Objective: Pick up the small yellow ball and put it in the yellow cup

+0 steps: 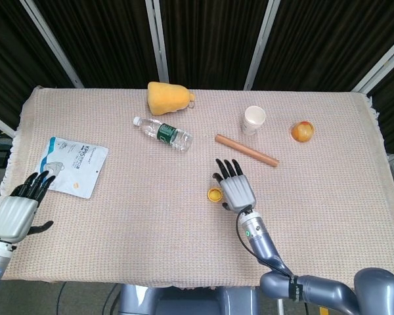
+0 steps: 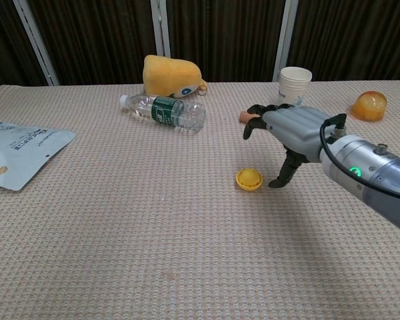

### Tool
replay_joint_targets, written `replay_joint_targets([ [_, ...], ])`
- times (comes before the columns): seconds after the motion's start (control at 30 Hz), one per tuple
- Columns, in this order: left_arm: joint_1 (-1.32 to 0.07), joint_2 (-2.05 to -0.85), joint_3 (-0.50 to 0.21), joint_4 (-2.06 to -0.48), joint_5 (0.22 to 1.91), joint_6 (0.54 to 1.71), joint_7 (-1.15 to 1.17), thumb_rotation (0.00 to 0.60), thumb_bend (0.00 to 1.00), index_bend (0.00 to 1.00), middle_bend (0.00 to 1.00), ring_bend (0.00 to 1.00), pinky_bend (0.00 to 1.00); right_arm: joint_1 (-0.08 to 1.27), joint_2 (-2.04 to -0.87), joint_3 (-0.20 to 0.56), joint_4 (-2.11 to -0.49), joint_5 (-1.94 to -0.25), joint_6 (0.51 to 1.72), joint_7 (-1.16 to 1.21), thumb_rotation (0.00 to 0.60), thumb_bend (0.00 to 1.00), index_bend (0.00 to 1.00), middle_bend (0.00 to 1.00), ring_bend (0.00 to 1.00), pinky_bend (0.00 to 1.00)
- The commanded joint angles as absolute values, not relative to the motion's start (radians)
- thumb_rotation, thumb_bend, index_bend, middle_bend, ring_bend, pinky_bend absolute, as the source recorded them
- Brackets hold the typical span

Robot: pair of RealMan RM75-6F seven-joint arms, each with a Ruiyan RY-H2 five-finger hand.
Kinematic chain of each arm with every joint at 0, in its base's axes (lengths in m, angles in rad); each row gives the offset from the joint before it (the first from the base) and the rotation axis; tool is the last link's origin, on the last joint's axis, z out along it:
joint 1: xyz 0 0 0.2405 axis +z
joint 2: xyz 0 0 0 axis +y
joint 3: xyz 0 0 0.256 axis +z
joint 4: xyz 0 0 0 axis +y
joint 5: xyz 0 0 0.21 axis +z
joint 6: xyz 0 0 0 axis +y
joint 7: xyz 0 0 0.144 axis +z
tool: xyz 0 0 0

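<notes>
The small yellow ball (image 1: 215, 194) (image 2: 249, 179) lies free on the woven table cover near the middle front. My right hand (image 1: 235, 190) (image 2: 290, 130) hovers just to its right, fingers spread and holding nothing, with its thumb pointing down beside the ball but apart from it. A yellow cup-shaped soft object (image 1: 167, 97) (image 2: 172, 77) lies on its side at the back of the table, far from the ball. My left hand (image 1: 16, 210) is open at the table's front left edge, seen only in the head view.
A white paper cup (image 1: 254, 119) (image 2: 294, 85) stands at the back right, with a wooden stick (image 1: 246, 150) in front of it. A water bottle (image 1: 164, 133) (image 2: 163, 111) lies behind the ball. An orange fruit (image 1: 303, 131) (image 2: 369, 105) sits far right, a white packet (image 1: 72, 166) (image 2: 17, 152) far left.
</notes>
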State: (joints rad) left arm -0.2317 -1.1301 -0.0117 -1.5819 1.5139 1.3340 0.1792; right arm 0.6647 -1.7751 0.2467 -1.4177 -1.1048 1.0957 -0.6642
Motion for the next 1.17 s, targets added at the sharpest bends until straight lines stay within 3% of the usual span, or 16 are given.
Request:
replay_joint_targets([
  [0.03,-0.232,-1.129,-0.008,-1.579,1.520,1.334,0.173,0.600,0.00,0.00,0.00,0.00,0.25,0.614,-1.635,0.209,-1.588,-1.062,1.155,-0.787,0.600,0.00,0.10,0.00,0.00,0.00],
  [0.27,-0.228,-1.128,-0.007,-1.583,1.519,1.338,0.178,0.600,0.00,0.00,0.00,0.00,0.25,0.496,-1.360,0.135,-1.867,-1.116,1.301,-0.830,0.600,0.00,0.00,0.00,0.00,0.00],
  [0.53,-0.228,-1.125,-0.003,-1.593,1.527,1.342,0.199,0.600,0.00,0.00,0.00,0.00,0.25,0.352,-1.164,0.051,-1.953,-1.268,1.442,-0.675,0.600,0.00,0.00,0.00,0.00,0.00],
  [0.73,-0.228,-1.125,-0.004,-1.596,1.521,1.339,0.203,0.600,0.00,0.00,0.00,0.00,0.25,0.236,-1.113,0.011,-1.879,-1.368,1.554,-0.451,0.600,0.00,0.00,0.00,0.00,0.00],
  [1.17,-0.224,-1.126,-0.005,-1.595,1.522,1.349,0.207,0.600,0.00,0.00,0.00,0.00,0.25,0.156,-1.157,0.008,-1.680,-1.423,1.593,-0.311,0.600,0.00,0.01,0.00,0.00,0.00],
])
